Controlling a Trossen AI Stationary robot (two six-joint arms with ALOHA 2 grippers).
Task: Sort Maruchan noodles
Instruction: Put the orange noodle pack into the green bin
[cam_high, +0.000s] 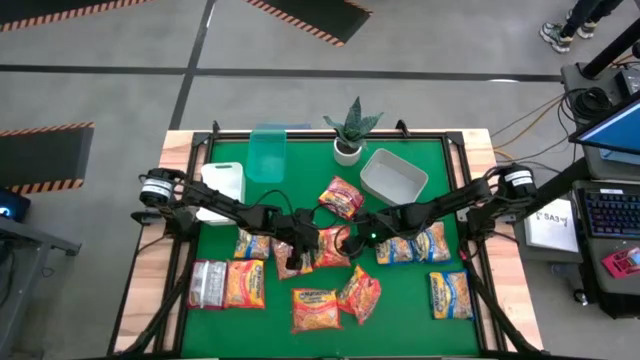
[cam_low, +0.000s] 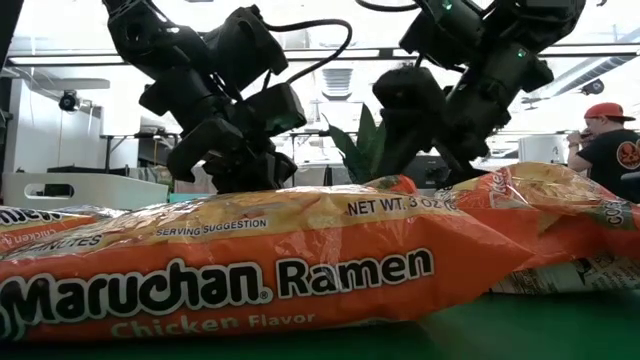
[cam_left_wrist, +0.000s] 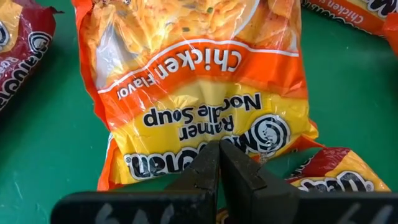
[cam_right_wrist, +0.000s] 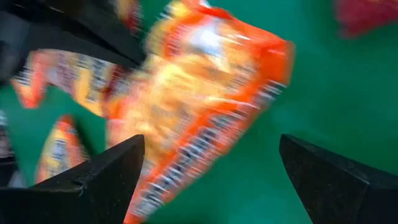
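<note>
Centrally, both grippers meet over the green tabletop (cam_high: 400, 310). Left gripper (cam_left_wrist: 219, 163): jaws closed, empty, just above a glossy orange Chicken Flavor packet (cam_left_wrist: 199, 87). Right gripper (cam_right_wrist: 211, 168): jaws wide open around a crinkled orange packet (cam_right_wrist: 199, 99), not clamping it. Other flat rectangular Maruchan packets (cam_high: 340, 290) lie scattered nearby; open green margin remains along the near edge.

mid-mat: packets (cam_high: 335, 245) crowded, both arms over them | back: bins (cam_high: 393, 176), plant (cam_high: 349, 135) | bare mat (cam_high: 405, 300) front-right
</note>
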